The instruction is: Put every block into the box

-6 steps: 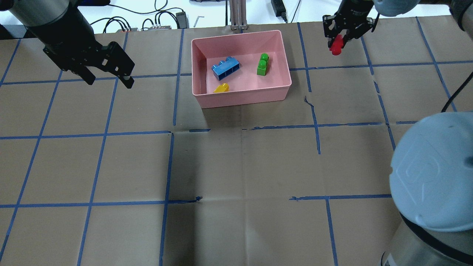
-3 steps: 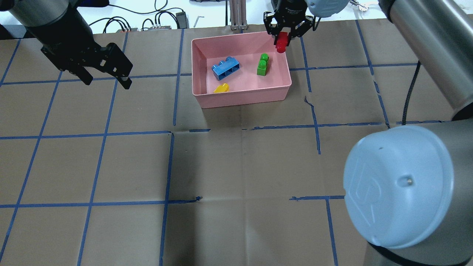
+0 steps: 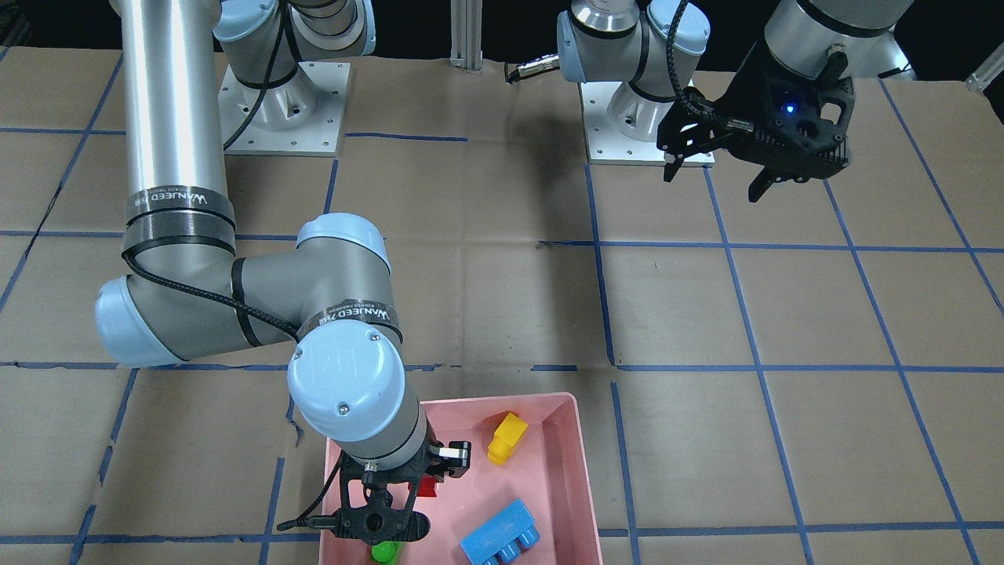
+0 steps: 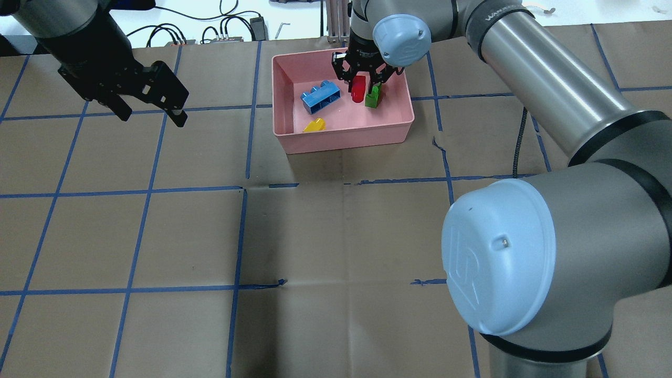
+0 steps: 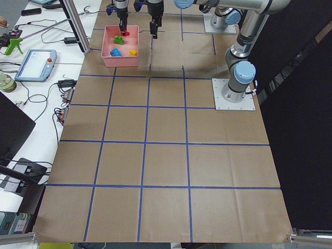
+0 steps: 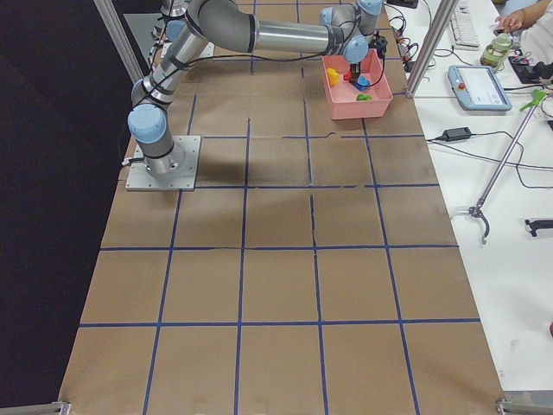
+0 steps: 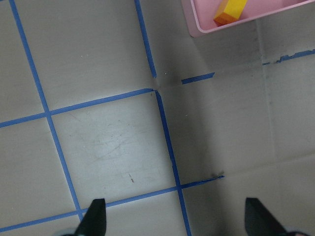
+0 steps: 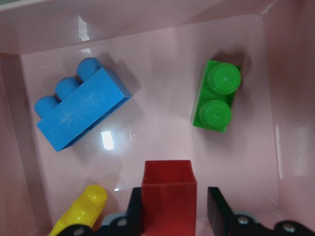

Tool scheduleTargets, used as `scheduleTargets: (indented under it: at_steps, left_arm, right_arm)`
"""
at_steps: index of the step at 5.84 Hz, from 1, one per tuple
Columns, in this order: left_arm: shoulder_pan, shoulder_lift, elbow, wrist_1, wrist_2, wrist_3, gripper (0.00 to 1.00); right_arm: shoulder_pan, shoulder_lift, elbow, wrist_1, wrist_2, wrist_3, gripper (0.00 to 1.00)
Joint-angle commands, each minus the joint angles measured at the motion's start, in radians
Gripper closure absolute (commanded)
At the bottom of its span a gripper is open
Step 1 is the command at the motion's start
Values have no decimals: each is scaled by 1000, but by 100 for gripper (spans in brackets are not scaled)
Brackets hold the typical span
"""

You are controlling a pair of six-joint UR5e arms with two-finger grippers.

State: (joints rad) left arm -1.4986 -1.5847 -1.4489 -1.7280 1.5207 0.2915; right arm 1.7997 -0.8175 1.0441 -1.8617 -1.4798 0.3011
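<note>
Red block [image 8: 169, 189] is being let go by my right hand [image 4: 361, 85], fingers opening at its sides. It hangs over the pink box [image 4: 341, 139] interior, near centre and a bit toward 2 o'clock on the overhead clock. It isn't touching the floor as far as I can tell.

Risks:
- The green block [image 8: 216, 96] sits just beside my hand at 3 o'clock. If I go lower, a finger may clip it and shove it into the wall.
- As I let go from up here, the red one may bounce, land on the green studs or tumble. The walls probably keep it in.
- It could stick to one pad on opening and get flung when I pull away.

My left hand [image 4: 154, 111] is open and holds nothing. It hangs over bare tabletop [image 4: 336, 236], well apart from the box at 9 o'clock.

Counts:
- Four blocks: one red, one green, one blue [image 4: 320, 97], one yellow [image 4: 315, 125].
- Three lie in the box: blue at 9, green at 3, yellow at 7.
- One is being let go.
- One box, two hands.
</note>
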Motion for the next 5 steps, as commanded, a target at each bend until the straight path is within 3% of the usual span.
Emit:
scheduleTargets:
  at_steps: [1,3,5]
  left_arm:
    - [0,0,1,1,1,0,0]
    - [1,-1,-1,2,-1,0,0]
    - [0,-1,-1,2,-1,0,0]
  right_arm:
    - [-22,-44,-6,10,-13,-6,0]
    - [-93,-132,10,97,-16,-83,0]
    - [-222,-275,66,264,-42,-259,0]
